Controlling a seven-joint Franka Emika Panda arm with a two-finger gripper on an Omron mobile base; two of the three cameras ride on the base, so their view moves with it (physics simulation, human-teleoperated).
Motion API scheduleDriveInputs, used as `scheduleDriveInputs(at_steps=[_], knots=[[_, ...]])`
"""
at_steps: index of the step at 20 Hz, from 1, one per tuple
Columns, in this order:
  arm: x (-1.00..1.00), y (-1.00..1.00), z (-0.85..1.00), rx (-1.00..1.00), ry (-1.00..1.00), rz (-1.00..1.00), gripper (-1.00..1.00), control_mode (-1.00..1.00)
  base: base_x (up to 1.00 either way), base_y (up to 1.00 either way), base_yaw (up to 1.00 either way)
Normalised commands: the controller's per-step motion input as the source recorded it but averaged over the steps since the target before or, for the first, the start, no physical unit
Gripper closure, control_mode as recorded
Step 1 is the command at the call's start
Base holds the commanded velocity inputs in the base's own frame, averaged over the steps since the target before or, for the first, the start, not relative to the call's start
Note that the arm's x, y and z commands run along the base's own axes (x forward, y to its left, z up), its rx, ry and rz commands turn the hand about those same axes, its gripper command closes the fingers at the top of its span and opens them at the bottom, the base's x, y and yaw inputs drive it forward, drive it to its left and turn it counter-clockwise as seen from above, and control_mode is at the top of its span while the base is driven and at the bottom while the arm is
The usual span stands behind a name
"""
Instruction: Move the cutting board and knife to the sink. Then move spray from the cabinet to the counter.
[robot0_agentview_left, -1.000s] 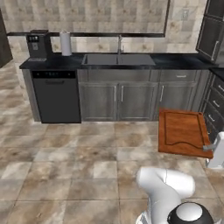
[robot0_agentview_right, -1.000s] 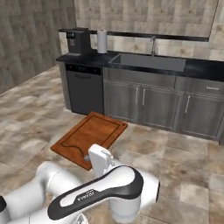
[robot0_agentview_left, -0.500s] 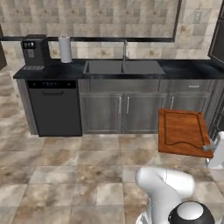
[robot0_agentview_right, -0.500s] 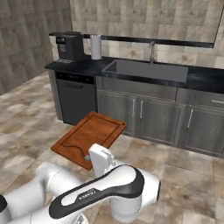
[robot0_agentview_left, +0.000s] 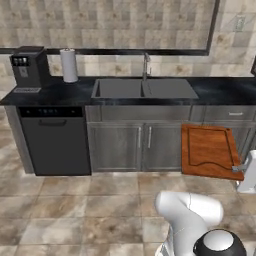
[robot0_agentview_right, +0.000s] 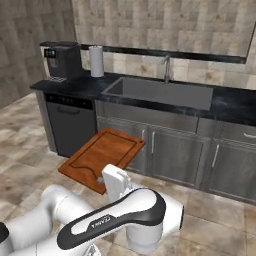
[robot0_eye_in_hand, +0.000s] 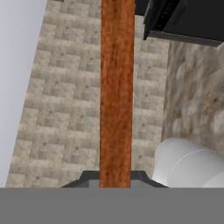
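Note:
My gripper (robot0_agentview_left: 239, 170) is shut on the near edge of the cutting board (robot0_agentview_left: 207, 150), a reddish-brown wooden board with a groove. I hold it up flat above the floor, in front of the grey lower cupboards. From the right base view the cutting board (robot0_agentview_right: 102, 157) juts out ahead of my gripper (robot0_agentview_right: 101, 181). The hand view looks along the cutting board (robot0_eye_in_hand: 116, 87) edge-on, with my gripper (robot0_eye_in_hand: 116, 177) clamped at its base. The dark double-basin sink (robot0_agentview_left: 120, 89) with its slim faucet (robot0_agentview_left: 145, 65) is set in the black counter (robot0_agentview_left: 225, 90) beyond. The knife, spray and cabinet are out of view.
A black coffee machine (robot0_agentview_left: 30, 67) and a white paper towel roll (robot0_agentview_left: 69, 65) stand on the counter left of the sink. A black dishwasher (robot0_agentview_left: 55, 142) sits below them, next to grey cupboard doors (robot0_agentview_left: 135, 147). Tiled floor lies between me and the cupboards.
The whole picture has shifted: the base has driven forward, so the counter and sink now stand nearer. The board stays in the same grip.

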Motion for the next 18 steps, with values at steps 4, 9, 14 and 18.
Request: scheduleDriveInputs(at_steps=[4,9,14,18], knots=[[0.0,0.0,0.0,0.0,0.0,0.0,1.0,1.0,0.94,0.04,0.0],[0.0,0.0,0.0,0.0,0.0,0.0,1.0,1.0,0.94,0.02,0.0],[0.0,0.0,0.0,0.0,0.0,0.0,1.0,1.0,0.93,0.0,0.0],[0.0,0.0,0.0,0.0,0.0,0.0,1.0,1.0,0.91,0.0,0.0]])
